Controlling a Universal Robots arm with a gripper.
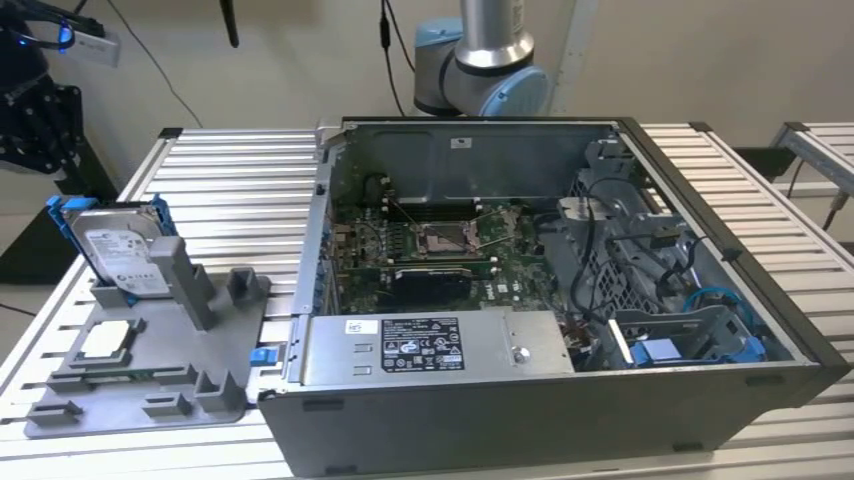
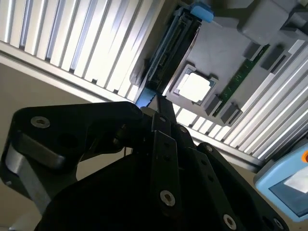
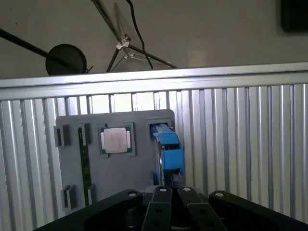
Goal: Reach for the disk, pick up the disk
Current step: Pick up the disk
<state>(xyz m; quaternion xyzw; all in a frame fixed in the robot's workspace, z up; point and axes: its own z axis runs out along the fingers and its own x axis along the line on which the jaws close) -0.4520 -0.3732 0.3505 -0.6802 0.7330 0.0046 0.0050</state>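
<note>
The disk [image 1: 118, 250] stands on edge in a grey holder [image 1: 147, 380] at the exterior view's left, its white label facing out and its blue bracket around it. In both wrist views it appears edge-on as a thin slab with blue plastic [image 3: 168, 154] [image 2: 171, 48]. My gripper [image 1: 30, 150] hangs black above and beyond the table's left edge, close to the disk. Its fingers [image 3: 162, 195] [image 2: 159, 120] lie together, shut with nothing between them, pointing straight down.
A square silver processor chip [image 3: 115, 140] and a green memory stick [image 3: 84, 168] lie in the same holder. An open computer case [image 1: 534, 300] with a grey power supply [image 1: 427, 345] takes up the ribbed table's [image 1: 227, 170] middle and right.
</note>
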